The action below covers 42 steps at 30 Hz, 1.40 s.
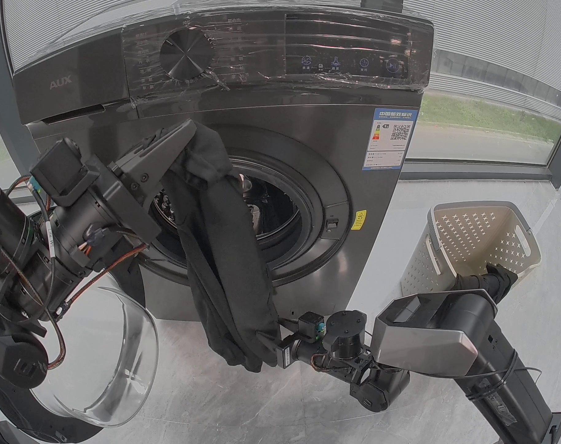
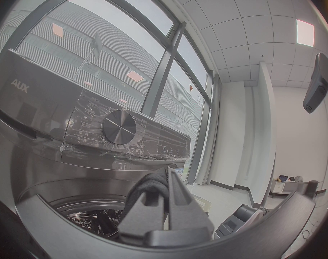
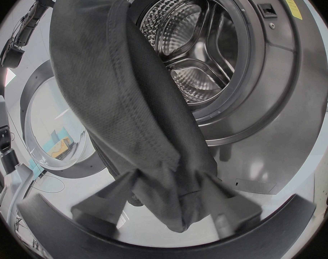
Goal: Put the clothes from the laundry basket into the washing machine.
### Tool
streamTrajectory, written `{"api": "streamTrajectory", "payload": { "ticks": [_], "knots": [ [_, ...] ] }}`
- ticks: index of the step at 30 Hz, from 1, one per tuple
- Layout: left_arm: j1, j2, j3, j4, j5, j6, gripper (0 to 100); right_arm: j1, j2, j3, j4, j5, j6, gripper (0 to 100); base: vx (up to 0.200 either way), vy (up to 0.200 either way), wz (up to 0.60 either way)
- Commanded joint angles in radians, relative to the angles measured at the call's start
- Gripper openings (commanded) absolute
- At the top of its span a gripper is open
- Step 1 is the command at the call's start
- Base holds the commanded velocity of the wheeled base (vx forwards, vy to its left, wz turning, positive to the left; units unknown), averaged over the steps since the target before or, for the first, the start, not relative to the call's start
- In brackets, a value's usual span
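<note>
Left gripper [image 1: 188, 132] clamps the limp dark-grey garment [image 1: 231, 248] before the grey washing machine [image 1: 366, 260]'s mouth; right gripper [image 1: 281, 354], spread, straddles its hem: tuck that in first.

Garment [image 1: 231, 266] matt dark cloth; washing machine [image 1: 329, 137] brushed metal (drum [image 3: 192, 36] glossy).

Head view looks forward-down at washing machine [image 1: 379, 229] front; left wrist close, tilted up; right wrist close, facing drum [image 3: 192, 54]; all share machine.
</note>
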Motion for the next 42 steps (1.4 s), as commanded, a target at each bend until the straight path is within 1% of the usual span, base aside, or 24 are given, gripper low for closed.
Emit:
{"api": "streamTrajectory", "payload": {
  "ticks": [1, 5, 8, 9, 11, 14, 15, 16, 19, 22, 23, 24, 27, 31, 33, 36, 41, 42],
  "knots": [
    [0.001, 0.005, 0.001, 0.000, 0.000, -0.001, 0, 0.001, 0.005, 0.009, -0.004, 0.001, 0.000, 0, 0.000, 0.000, 0.00],
    [0.001, 0.004, 0.005, 0.000, 0.001, -0.001, 0, 0.005, 0.000, 0.020, -0.030, -0.001, 0.003, 0, 0.000, 0.000, 0.00],
    [0.019, 0.004, 0.021, -0.002, 0.004, 0.001, 0, -0.007, -0.040, 0.067, -0.035, -0.001, 0.005, 0, 0.000, 0.000, 0.00],
    [0.019, 0.004, 0.021, -0.002, 0.004, 0.001, 0, -0.007, -0.040, 0.067, -0.035, -0.001, 0.005, 0, 0.000, 0.000, 0.00],
    [0.041, -0.001, 0.057, 0.000, 0.001, 0.002, 0, -0.029, -0.126, 0.155, -0.033, -0.016, -0.004, 0, 0.000, 0.000, 0.00],
    [0.059, -0.001, 0.097, -0.002, 0.003, 0.004, 0, -0.044, -0.219, 0.245, -0.033, -0.018, -0.014, 0, 0.000, 0.000, 0.00],
    [0.061, -0.001, 0.102, -0.002, 0.003, 0.004, 0, -0.044, -0.229, 0.255, -0.033, -0.018, -0.015, 0, 0.000, 0.000, 0.00],
    [0.078, 0.001, 0.123, -0.002, 0.004, 0.004, 0, -0.050, -0.271, 0.296, -0.033, -0.018, -0.023, 0, 0.000, 0.000, 0.00],
    [0.104, 0.007, 0.157, -0.002, -0.002, 0.005, 0, -0.056, -0.345, 0.357, -0.033, -0.019, -0.024, 0, 0.000, 0.000, 0.00],
    [0.105, 0.010, 0.185, -0.002, -0.002, 0.005, 0, -0.058, -0.400, 0.399, -0.033, -0.035, -0.027, 0, 0.000, 0.000, 0.00],
    [0.105, 0.010, 0.185, -0.002, -0.002, 0.005, 0, -0.058, -0.400, 0.399, -0.033, -0.035, -0.027, 0, 0.000, 0.000, 0.00],
    [0.105, 0.010, 0.215, 0.000, -0.002, 0.005, 0, -0.062, -0.440, 0.403, -0.032, -0.055, -0.029, 0, 0.000, 0.000, 0.00],
    [0.104, 0.022, 0.268, 0.000, -0.003, 0.005, 0, -0.084, -0.489, 0.396, -0.021, -0.056, -0.029, 0, 0.000, 0.000, 0.00],
    [0.105, 0.080, 0.327, -0.005, -0.002, 0.015, 0, -0.116, -0.529, 0.383, -0.019, -0.056, -0.029, 0, 0.000, 0.000, 0.00],
    [0.102, 0.107, 0.349, -0.005, -0.005, 0.015, 0, -0.128, -0.546, 0.371, -0.019, -0.056, -0.029, 0, 0.000, 0.000, 0.00],
    [0.099, 0.145, 0.367, -0.005, -0.017, 0.018, 0, -0.134, -0.564, 0.354, -0.012, -0.055, -0.029, 0, 0.000, 0.000, 0.00],
    [0.102, 0.205, 0.367, -0.006, -0.019, 0.021, 0, -0.144, -0.581, 0.308, 0.037, -0.056, -0.027, 0, 0.000, 0.000, 0.00],
    [0.101, 0.225, 0.367, -0.006, -0.020, 0.024, 0, -0.144, -0.586, 0.287, 0.060, -0.058, -0.027, 0, 0.000, 0.000, 0.00]
  ]
}}
